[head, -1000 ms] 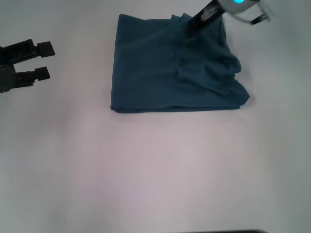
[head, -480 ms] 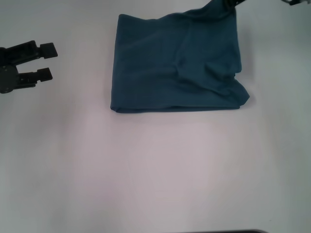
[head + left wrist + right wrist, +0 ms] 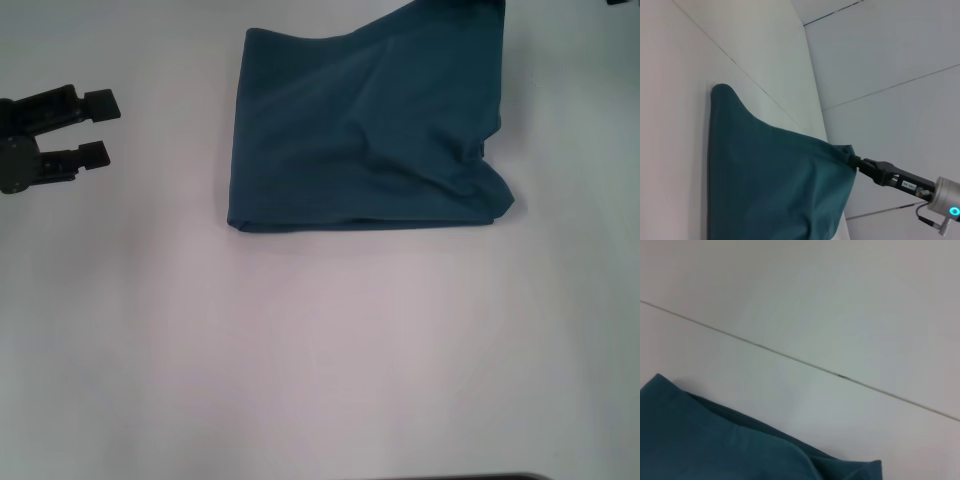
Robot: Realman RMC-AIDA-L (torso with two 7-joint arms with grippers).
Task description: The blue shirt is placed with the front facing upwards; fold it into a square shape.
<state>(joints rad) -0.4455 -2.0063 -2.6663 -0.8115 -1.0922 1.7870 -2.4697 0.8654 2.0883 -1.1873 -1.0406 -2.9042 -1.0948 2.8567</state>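
Shirt lay folded on the table, its far right corner clamped in the right gripper and lifted. Left gripper sat open, well apart to the left, so the right arm was nearer.

Your right gripper has gone up and away over the last second: it sat over the far right part of the blue shirt in the head view, and now it is out of that view past the top edge, seen only from the left wrist camera, clamped on the cloth. You have pulled the shirt's far right corner with it, so that side now stretches up in a taut sheet to the top edge, with its earlier rumpled folds smoothed.
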